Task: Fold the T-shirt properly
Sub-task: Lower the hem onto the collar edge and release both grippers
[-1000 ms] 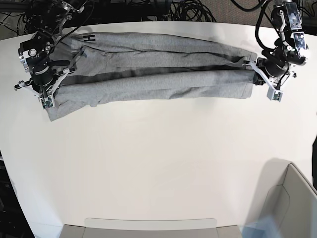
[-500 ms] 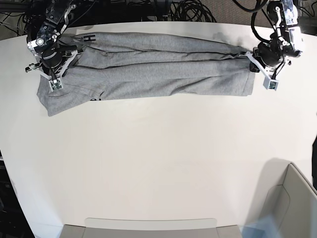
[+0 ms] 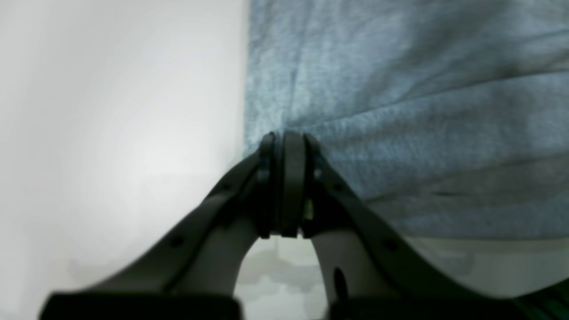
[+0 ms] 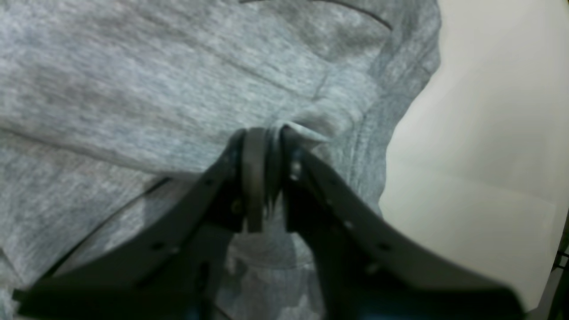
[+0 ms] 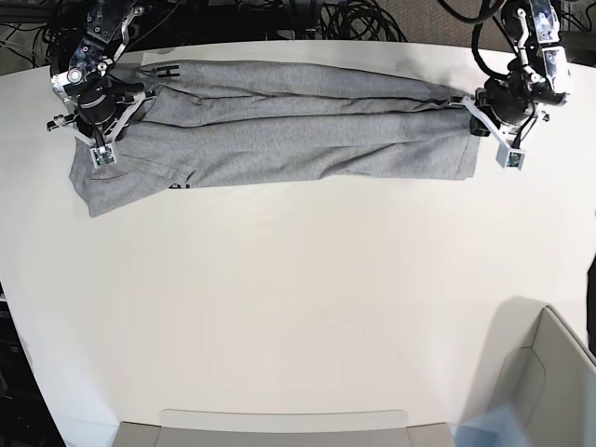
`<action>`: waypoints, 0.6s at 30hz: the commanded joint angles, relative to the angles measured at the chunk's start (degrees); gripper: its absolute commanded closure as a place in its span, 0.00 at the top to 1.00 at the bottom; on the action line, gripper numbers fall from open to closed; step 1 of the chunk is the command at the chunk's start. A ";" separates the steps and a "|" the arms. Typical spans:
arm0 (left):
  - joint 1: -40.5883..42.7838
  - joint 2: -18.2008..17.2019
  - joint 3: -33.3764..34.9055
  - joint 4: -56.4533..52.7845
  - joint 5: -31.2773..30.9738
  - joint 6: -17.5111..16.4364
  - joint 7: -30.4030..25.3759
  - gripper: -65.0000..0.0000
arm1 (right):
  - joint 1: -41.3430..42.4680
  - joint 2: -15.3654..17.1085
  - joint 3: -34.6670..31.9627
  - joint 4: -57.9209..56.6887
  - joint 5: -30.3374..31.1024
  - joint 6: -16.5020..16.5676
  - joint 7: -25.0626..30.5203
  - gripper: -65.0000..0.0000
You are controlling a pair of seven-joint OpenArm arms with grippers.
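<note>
One heather-grey T-shirt [image 5: 279, 126], soft and slubby, lies folded into a long wrinkled band across the 12 o'clock edge of a smooth white table [image 5: 298, 298]. Two grippers pinch it: the left gripper [image 3: 286, 146] at 2 o'clock, jaws closed on the hem corner; the right gripper [image 4: 266, 138] at 10 o'clock, jaws nearly together around a fabric ridge.
</note>
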 commanded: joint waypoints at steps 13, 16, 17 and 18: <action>0.37 0.92 -2.24 3.19 -0.17 -0.20 2.52 0.35 | 0.37 0.36 0.20 1.18 0.15 0.60 0.79 0.26; 0.37 0.92 -2.24 3.19 -0.35 -0.20 3.23 0.35 | 0.37 0.45 0.03 1.18 0.15 0.60 0.79 0.26; 0.37 0.92 -2.33 3.19 -0.35 -0.29 3.23 0.35 | 0.37 0.53 0.03 1.18 0.15 0.60 0.79 0.26; 0.29 0.92 -2.16 3.19 -0.44 -0.29 3.23 0.35 | 0.37 0.62 0.03 1.18 0.15 0.60 0.79 0.26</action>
